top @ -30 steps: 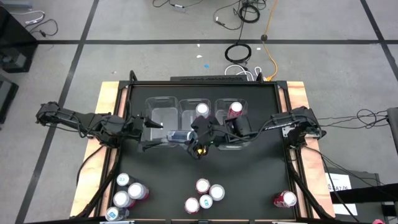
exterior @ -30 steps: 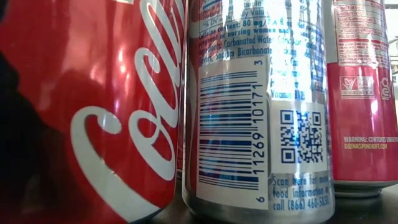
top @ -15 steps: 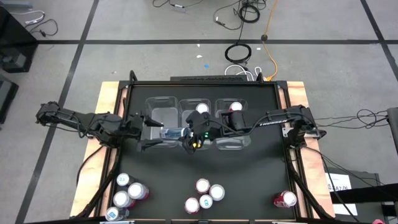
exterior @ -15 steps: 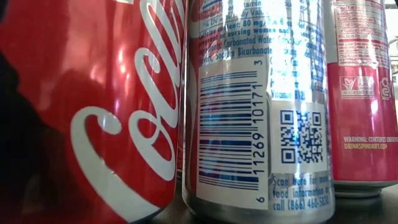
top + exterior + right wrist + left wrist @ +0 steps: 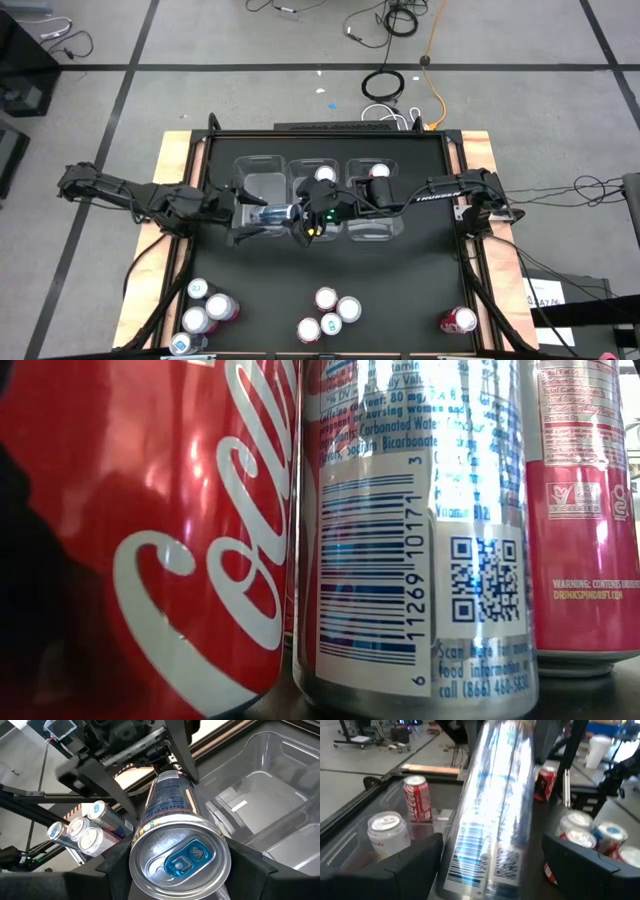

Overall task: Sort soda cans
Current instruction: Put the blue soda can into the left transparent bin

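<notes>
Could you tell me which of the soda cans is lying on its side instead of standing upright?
The silver-and-blue aluminium can held between the two hands, just in front of the clear plastic bins. It is horizontal and off the table; every other can shows its round silver top.

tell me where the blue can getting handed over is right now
In the high view the blue can lies sideways between the left end effector and right end effector, by the left bin.

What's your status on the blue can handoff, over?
Right gripper shut on blue can, held sideways by its top end. Left gripper open around its other end. Left bin empty beneath; nothing blocking.
</notes>
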